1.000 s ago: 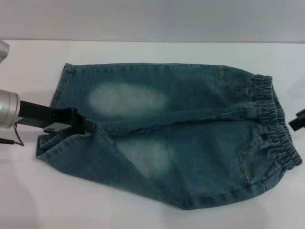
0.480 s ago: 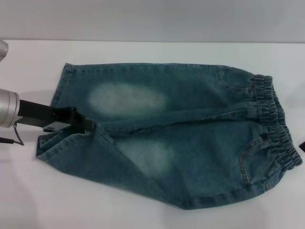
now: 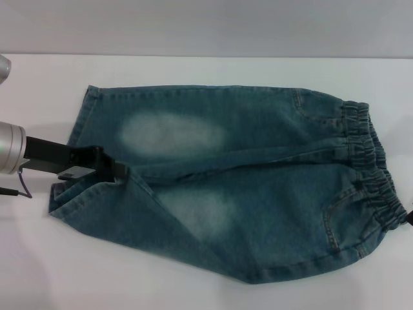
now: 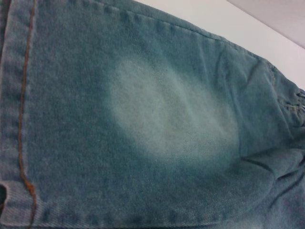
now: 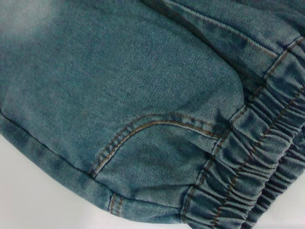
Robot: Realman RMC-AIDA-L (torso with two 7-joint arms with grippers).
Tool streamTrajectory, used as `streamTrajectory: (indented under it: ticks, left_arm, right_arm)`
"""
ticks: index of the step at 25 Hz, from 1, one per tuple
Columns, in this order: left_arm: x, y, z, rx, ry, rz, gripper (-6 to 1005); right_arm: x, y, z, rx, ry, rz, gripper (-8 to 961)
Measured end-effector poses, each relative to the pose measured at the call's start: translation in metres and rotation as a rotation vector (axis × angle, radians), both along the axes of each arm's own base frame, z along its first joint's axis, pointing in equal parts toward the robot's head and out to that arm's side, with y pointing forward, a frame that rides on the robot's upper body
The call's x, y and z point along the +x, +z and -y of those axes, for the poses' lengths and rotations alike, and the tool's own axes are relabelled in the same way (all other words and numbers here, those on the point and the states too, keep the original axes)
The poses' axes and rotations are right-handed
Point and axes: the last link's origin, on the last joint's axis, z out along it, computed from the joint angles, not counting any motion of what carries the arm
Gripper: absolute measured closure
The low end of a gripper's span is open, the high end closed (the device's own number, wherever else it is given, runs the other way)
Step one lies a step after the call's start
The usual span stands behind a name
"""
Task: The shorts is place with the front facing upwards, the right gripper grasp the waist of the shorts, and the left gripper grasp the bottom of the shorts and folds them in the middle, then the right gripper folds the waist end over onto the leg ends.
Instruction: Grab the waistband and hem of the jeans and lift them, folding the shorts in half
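At the frame's left edge my left gripper (image 3: 113,170) pinches the leg hem. The shorts (image 3: 245,187) lie flat across the middle of the white table (image 3: 193,71), waistband (image 3: 371,165) rightward. My right gripper barely shows at the right edge.

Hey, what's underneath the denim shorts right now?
The shorts lie spread on the white table, which shows all around them. The left gripper sits at the leg hem. Whatever is beneath the fabric is covered.
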Motion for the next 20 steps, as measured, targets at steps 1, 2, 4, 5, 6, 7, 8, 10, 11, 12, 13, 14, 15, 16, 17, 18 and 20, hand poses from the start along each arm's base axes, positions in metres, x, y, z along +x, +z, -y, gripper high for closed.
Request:
streamTrajectory:
  ticks: [1, 2, 4, 5, 6, 7, 8, 10, 11, 12, 13, 14, 15, 16, 17, 18, 20]
  left_arm:
    - [0.000, 0.000, 0.000, -0.001, -0.001, 0.000, 934]
    - [0.000, 0.000, 0.000, -0.002, -0.001, 0.000, 934]
    - [0.000, 0.000, 0.001, -0.004, -0.002, 0.001, 933]
    - [0.000, 0.000, 0.001, -0.005, -0.001, 0.001, 933]
    - [0.000, 0.000, 0.001, -0.004, 0.000, 0.001, 933]
    - [0.000, 0.000, 0.001, -0.004, 0.002, 0.002, 933]
    - [0.000, 0.000, 0.001, -0.004, 0.002, 0.003, 932]
    - [-0.001, 0.001, 0.001, -0.004, 0.003, 0.003, 932]
    - [-0.001, 0.001, 0.001, -0.004, 0.003, 0.003, 931]
    - [-0.001, 0.001, 0.001, -0.004, 0.003, 0.003, 931]
    - [-0.001, 0.001, 0.001, -0.004, 0.003, 0.003, 931]
    - [-0.001, 0.001, 0.002, -0.003, 0.004, 0.003, 931]
    - [-0.001, 0.001, 0.002, -0.003, 0.004, 0.003, 930]
    - [-0.001, 0.001, 0.002, -0.003, 0.004, 0.003, 930]
    - [0.000, 0.001, 0.001, -0.006, -0.001, -0.001, 930]
    - [0.000, 0.001, 0.001, -0.006, -0.001, -0.001, 930]
    - [0.000, 0.001, 0.000, -0.006, -0.003, -0.002, 929]
  right_arm:
    - [0.000, -0.002, 0.000, -0.001, 0.002, 0.003, 517]
    - [0.001, -0.003, 0.000, -0.003, 0.003, 0.005, 517]
    - [0.001, -0.005, -0.001, -0.004, 0.005, 0.009, 517]
    - [0.002, -0.005, -0.001, -0.003, 0.005, 0.012, 517]
    - [0.002, -0.005, -0.001, -0.001, 0.005, 0.015, 517]
    - [0.003, -0.005, -0.001, -0.001, 0.005, 0.020, 517]
    - [0.004, -0.005, -0.002, 0.000, 0.006, 0.023, 517]
    - [0.004, -0.006, -0.002, 0.000, 0.004, 0.025, 517]
    - [0.004, -0.007, -0.002, -0.002, 0.003, 0.024, 518]
    - [0.004, -0.008, -0.002, -0.003, 0.004, 0.023, 518]
    - [0.004, -0.009, -0.002, -0.003, 0.004, 0.022, 518]
    - [0.003, -0.010, -0.002, -0.005, 0.004, 0.021, 518]
    - [0.003, -0.011, -0.001, -0.008, 0.005, 0.018, 518]
    - [0.002, -0.012, -0.001, -0.010, 0.007, 0.015, 518]
    - [0.002, -0.014, -0.001, -0.013, 0.008, 0.013, 518]
    - [0.001, -0.015, -0.001, -0.014, 0.010, 0.012, 518]
    - [0.001, -0.017, -0.001, -0.017, 0.011, 0.009, 518]
